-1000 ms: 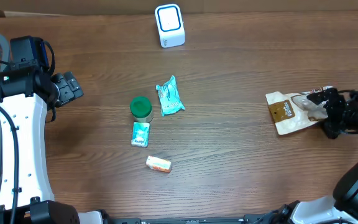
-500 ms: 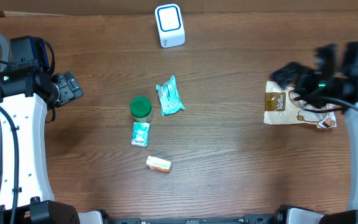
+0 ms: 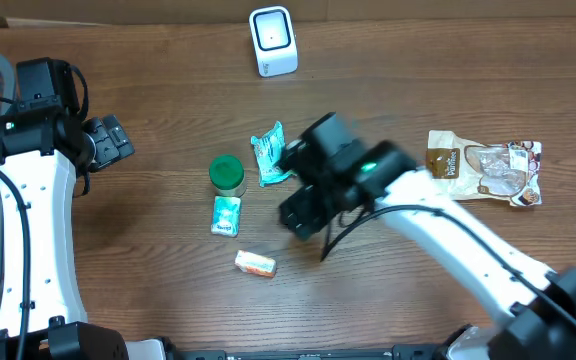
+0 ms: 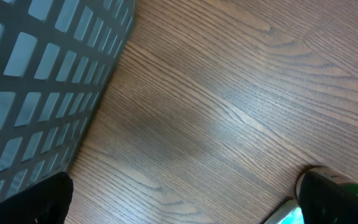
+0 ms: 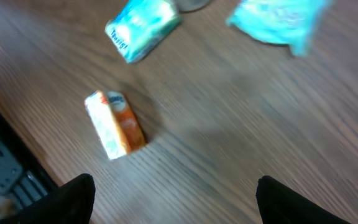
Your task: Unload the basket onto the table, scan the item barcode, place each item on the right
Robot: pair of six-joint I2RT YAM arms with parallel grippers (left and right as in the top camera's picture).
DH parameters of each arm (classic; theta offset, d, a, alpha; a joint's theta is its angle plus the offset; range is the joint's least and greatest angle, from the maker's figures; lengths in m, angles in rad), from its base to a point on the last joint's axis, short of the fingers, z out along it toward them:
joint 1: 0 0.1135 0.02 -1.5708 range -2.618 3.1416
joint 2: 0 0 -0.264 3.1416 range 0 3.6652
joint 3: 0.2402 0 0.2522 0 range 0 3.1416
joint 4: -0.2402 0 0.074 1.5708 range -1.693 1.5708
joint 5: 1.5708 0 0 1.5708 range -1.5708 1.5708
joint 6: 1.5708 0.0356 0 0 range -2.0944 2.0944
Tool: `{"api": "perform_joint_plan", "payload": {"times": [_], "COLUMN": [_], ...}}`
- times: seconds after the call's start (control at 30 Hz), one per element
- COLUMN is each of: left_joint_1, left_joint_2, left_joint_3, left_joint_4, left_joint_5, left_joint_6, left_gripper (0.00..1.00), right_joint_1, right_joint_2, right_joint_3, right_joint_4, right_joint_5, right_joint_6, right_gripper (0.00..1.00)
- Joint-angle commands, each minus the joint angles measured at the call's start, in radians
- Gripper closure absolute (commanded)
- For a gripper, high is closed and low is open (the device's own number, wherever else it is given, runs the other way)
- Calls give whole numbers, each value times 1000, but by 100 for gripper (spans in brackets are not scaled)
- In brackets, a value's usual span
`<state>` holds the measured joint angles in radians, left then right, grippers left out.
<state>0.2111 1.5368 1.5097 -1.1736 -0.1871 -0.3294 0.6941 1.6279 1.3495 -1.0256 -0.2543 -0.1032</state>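
Reaching over the tabletop (image 3: 148,300), the right end effector (image 5: 176,199) hangs mid-table, fingers spread wide, gripping nothing. Left end effector (image 4: 185,199) sits beside the grey basket (image 4: 36,74), wide apart too, empty. Brown pouch (image 3: 483,170) lies well apart at the right. White scanner (image 3: 273,40) stands at the far edge. Orange carton (image 5: 114,124) lies on its side near the right end effector, clear of both fingers.

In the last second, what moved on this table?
The right claw let go of the brown-and-white snack pouch, which now lies flat near the right edge. The claw then swung left to the table's middle, near the small orange carton. The left claw, white scanner, green-lidded jar and teal packets stayed put.
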Motion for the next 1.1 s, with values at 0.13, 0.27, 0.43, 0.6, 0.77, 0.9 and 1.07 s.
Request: {"api": "perform_joint_plan", "payload": {"times": [0.13, 0.27, 0.43, 0.6, 0.77, 0.9, 1.07], "left_joint_1": [-2, -2, -2, -2, -2, -2, -2], "left_joint_2": [1, 1, 1, 1, 0, 1, 1], "left_joint_3": [-3, -3, -3, -3, -3, -3, -3], "left_joint_4": [3, 3, 3, 3, 3, 3, 3], "left_joint_5": [4, 5, 5, 5, 4, 5, 4], "left_joint_6": [19, 19, 19, 19, 19, 19, 19], "left_gripper": [0, 0, 1, 0, 0, 1, 0], "right_joint_1": [211, 285, 319, 314, 295, 216, 50], "right_joint_2": [190, 253, 308, 323, 323, 323, 319], "right_joint_3": [-7, -7, -7, -7, 1, 90, 156], "right_joint_4": [63, 80, 100, 105, 96, 19, -29], "right_joint_5": [79, 125, 192, 194, 128, -74, -380], "right_joint_6": [-10, -9, -2, 2, 28, 27, 27], "right_gripper": [18, 20, 27, 45, 57, 72, 85]}}
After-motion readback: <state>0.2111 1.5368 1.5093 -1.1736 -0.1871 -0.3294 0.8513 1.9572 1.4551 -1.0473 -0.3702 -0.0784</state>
